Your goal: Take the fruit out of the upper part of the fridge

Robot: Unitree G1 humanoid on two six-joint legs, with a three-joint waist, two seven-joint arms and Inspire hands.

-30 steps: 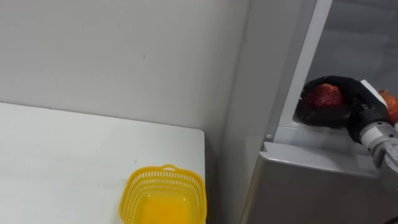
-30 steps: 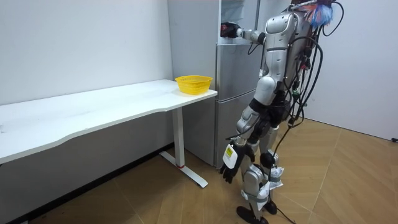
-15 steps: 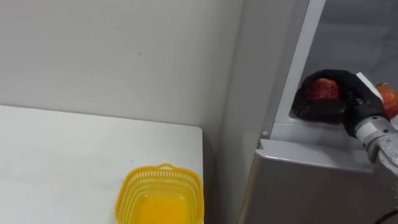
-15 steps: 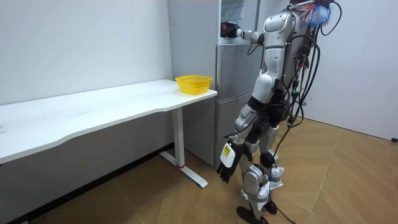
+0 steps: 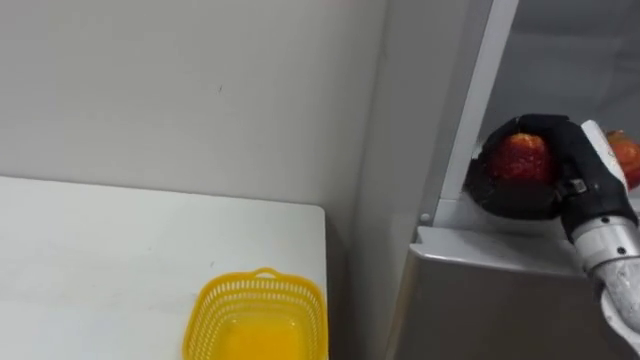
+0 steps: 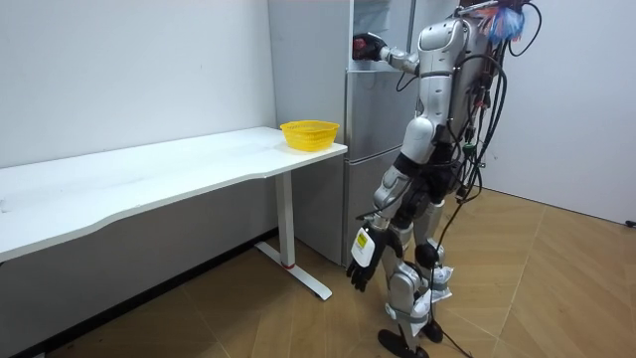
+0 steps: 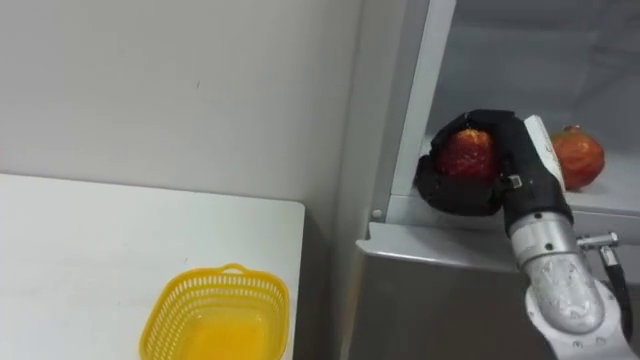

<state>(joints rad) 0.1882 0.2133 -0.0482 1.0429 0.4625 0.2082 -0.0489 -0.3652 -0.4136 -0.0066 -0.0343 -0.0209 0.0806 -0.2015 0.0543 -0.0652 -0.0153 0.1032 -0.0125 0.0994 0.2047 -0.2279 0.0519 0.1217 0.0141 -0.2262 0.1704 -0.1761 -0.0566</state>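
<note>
Left eye view: held a red fruit [image 5: 520,158] in the curled right hand [image 5: 575,165] at the open upper fridge [image 5: 480,295] shelf's front lip. Showed a yellow basket [image 5: 215,300] on the white table [image 5: 100,240], left.
Right eye view: showed a second fruit [image 7: 578,157] just right.
Room view: stood facing the fridge on wooden floor [image 6: 556,288], left hand [image 6: 361,264] by the thigh, grasp unreadable.

Walls [image 6: 129,70]: plain white on every side you can see.
Floor [image 6: 556,288]: light wood, laid in a herringbone pattern.
Counter [image 6: 149,179]: long and white, on white legs, along the wall at your room view's left.
Fridge [image 6: 373,149]: tall and grey, just beside the counter's far end.
</note>
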